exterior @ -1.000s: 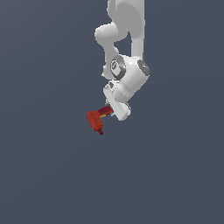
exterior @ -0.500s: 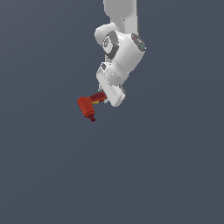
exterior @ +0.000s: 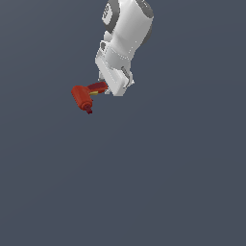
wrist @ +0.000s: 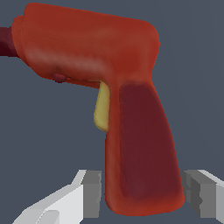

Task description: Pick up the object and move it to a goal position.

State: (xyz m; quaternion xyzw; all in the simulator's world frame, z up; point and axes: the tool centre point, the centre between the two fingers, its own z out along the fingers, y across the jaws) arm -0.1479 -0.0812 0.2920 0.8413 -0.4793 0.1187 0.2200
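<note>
Drill toy (exterior: 85, 96) hangs off the gripper (exterior: 106, 89) in the exterior view, sticking out toward that view's left, dark tip down. Wrist view: its red handle (wrist: 142, 153) sits between the fingers (wrist: 89, 192), which are clamped on it, yellow mark (wrist: 103, 107) showing.

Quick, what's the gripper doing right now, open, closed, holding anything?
Gripper: closed on the handle of the red toy drill, holding it.
</note>
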